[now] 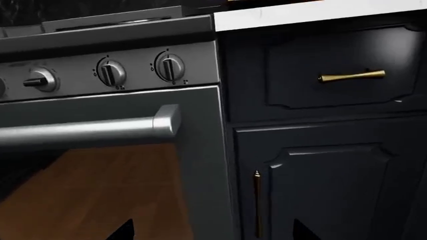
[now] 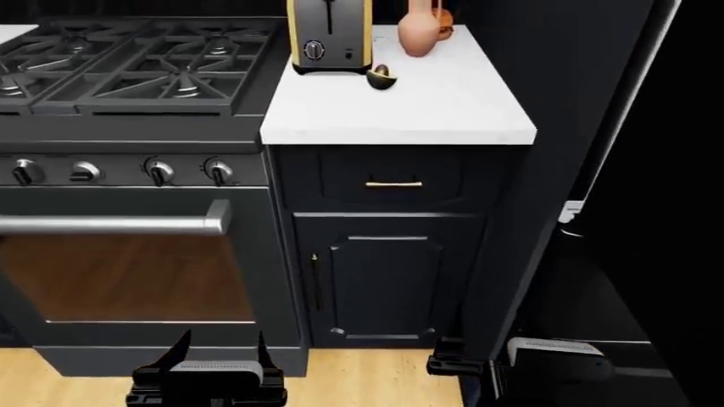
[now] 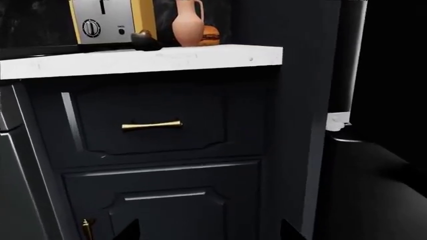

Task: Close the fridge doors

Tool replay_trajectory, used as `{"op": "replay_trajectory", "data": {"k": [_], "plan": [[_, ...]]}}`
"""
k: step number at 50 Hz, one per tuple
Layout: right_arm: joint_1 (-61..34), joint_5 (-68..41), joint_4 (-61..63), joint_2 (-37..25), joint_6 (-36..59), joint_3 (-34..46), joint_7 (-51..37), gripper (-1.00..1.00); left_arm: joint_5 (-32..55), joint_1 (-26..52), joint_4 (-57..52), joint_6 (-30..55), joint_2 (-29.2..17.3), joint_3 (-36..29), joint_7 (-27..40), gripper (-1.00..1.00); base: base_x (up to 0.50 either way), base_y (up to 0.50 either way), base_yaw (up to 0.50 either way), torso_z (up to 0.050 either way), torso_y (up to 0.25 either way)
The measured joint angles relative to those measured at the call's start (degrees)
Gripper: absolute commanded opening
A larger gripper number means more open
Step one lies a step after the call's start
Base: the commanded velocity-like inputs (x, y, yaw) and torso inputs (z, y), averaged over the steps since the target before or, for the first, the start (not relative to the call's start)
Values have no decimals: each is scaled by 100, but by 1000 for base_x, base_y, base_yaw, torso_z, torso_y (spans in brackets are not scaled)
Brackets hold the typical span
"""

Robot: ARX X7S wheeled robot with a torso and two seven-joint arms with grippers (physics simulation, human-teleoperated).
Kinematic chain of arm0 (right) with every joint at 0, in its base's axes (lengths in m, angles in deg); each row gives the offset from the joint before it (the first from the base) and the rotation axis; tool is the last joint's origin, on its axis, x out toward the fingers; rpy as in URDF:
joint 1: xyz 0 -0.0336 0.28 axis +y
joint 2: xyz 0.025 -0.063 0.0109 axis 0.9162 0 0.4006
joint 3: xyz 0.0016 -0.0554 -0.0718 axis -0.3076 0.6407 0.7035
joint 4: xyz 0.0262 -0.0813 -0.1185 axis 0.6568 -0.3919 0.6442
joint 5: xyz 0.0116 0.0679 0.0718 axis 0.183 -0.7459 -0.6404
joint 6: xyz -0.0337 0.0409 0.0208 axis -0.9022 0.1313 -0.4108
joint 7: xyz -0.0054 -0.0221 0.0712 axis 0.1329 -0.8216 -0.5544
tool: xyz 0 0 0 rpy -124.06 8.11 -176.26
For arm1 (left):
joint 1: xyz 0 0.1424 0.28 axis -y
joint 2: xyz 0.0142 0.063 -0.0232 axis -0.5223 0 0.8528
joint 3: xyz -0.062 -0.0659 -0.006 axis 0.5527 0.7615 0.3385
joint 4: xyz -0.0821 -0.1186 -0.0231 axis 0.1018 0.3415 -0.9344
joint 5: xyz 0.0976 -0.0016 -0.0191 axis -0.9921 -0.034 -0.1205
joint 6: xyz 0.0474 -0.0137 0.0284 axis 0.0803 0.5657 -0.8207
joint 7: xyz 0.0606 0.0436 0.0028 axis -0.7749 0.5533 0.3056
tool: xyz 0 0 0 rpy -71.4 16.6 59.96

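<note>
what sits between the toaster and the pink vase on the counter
A small dark avocado half lies between the toaster and the vase; the head view shows it.

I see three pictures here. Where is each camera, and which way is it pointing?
Head view: from the robot's head, looking forward and down at the stove, white countertop and dark cabinet; the left gripper and right gripper show at the bottom.
Left wrist view: near the left gripper, facing the oven handle and knobs; only dark fingertips show.
Right wrist view: near the right gripper, facing the drawer with the brass handle.
Shared: that brass drawer handle appears in all three views.
</note>
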State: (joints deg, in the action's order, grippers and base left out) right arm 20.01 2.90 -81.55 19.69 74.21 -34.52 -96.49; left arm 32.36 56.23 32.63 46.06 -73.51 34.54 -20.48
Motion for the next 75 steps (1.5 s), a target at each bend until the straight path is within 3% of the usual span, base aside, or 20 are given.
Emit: {"op": "replay_trajectory", "data": {"k": [13, 58, 75], "plan": [[-9, -4, 8, -9, 7, 6, -22, 100, 5, 11, 5, -10, -4, -13, 1, 100, 281, 1, 0, 0, 1], [-4, -16, 72, -11, -36, -55, -208, 100, 21, 10, -2, -30, -24, -45, 35, 100, 1, -53, 0, 0, 0], [-323, -232, 2145, -364, 1461, -629, -1628, 100, 55, 21, 20, -35, -27, -48, 33, 100, 0, 0, 0, 0, 1]]}}
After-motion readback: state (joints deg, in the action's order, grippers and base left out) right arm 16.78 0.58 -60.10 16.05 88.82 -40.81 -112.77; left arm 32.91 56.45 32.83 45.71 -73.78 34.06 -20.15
